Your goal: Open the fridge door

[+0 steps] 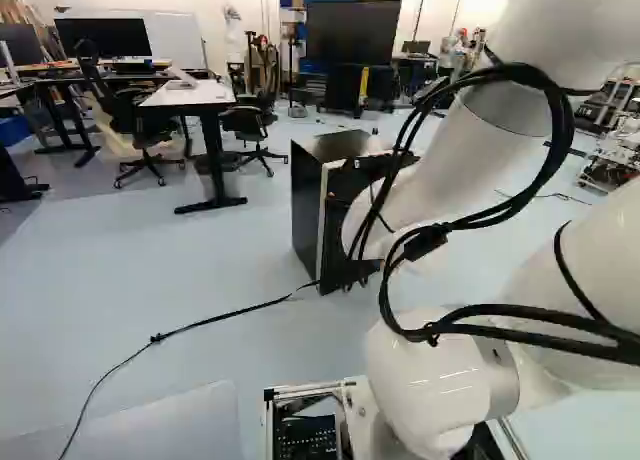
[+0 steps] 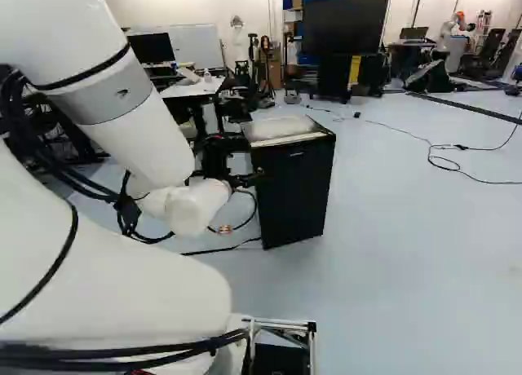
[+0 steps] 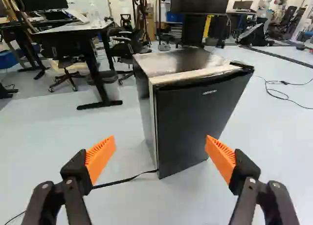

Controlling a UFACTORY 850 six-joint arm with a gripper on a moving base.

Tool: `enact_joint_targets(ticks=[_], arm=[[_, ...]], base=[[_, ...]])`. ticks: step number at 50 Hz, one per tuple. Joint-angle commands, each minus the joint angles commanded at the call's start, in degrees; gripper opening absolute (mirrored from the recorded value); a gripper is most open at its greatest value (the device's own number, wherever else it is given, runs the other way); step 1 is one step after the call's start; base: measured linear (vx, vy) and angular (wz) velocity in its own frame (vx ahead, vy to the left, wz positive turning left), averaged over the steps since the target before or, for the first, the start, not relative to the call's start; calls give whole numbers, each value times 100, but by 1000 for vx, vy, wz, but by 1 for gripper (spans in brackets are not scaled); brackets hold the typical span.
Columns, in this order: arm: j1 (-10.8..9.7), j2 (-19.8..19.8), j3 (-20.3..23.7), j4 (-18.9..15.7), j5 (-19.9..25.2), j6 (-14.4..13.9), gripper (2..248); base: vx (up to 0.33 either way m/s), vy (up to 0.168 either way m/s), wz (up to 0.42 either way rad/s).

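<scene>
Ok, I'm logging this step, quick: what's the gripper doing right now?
Gripper: open, its orange pads wide apart, nothing held between them; the fridge stands ahead, door ungripped.

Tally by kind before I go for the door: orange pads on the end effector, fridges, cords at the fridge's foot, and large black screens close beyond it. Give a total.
Orange pads on the end effector: 2
Fridge: 1
Cord at the fridge's foot: 1
Large black screen beyond the fridge: 1
Total: 5
</scene>
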Motion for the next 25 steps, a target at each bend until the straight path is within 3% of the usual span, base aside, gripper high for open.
enact_joint_targets(ticks=[25], arm=[[0, -88, -75, 0, 0, 0, 247]], base=[[0, 0, 0]])
